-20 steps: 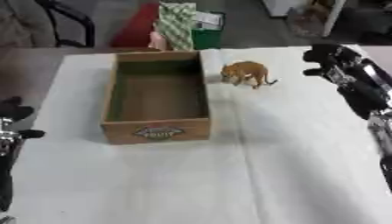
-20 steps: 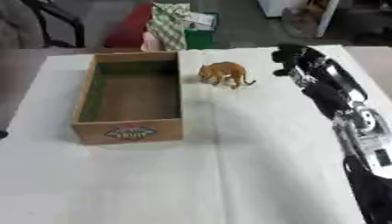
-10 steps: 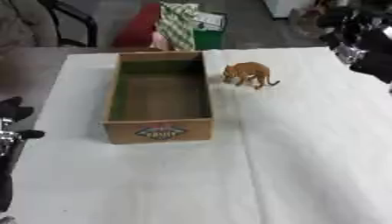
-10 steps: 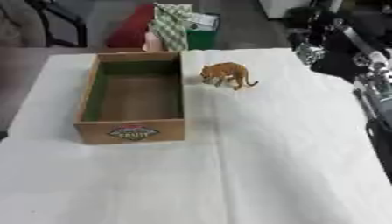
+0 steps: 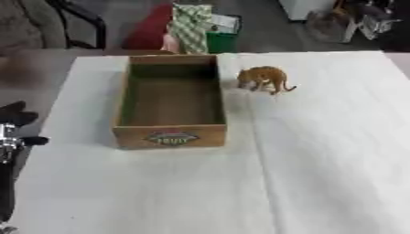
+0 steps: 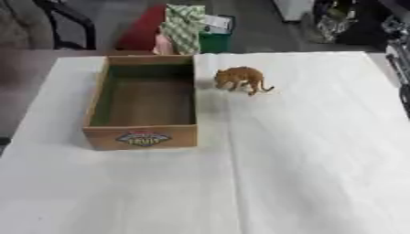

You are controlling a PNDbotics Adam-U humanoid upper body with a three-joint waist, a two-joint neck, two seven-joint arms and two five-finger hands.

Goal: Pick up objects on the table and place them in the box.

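- Nearest of all, the left hand [image 5: 16, 125] rests at the lower left edge of the left eye view, beside the table's left side; it touches nothing, and whether its fingers are curled or relaxed I cannot tell from the dark shape that shows.
- The table [image 5: 320, 183] is covered in white, and its near half carries nothing.
- Further in, left of centre, stands the box [image 6: 142, 137], a long wooden tray with a printed label on its near wall. It is open at the top, runs lengthwise away from the robot, and its inside looks empty.
- Just beyond the box's far right corner, apart from the wall but close to it, stands the toy animal [image 6: 240, 78], a small orange four-legged figure, upright on the cloth with its head towards the box.
- At the right edge of the right eye view a dark part of the right arm [image 6: 399, 41] shows, level with the far half of the table and well apart from the toy; the right hand itself is only partly visible, so its state cannot be told.
- Behind the table lie a green-checked bag [image 5: 191, 25] and a red shape.
- Judged from this, the task is at its start: the toy is not yet grasped.
- The next move likely calls for the right hand to come in over the toy, close round its body, lift it over the box wall and release it inside.
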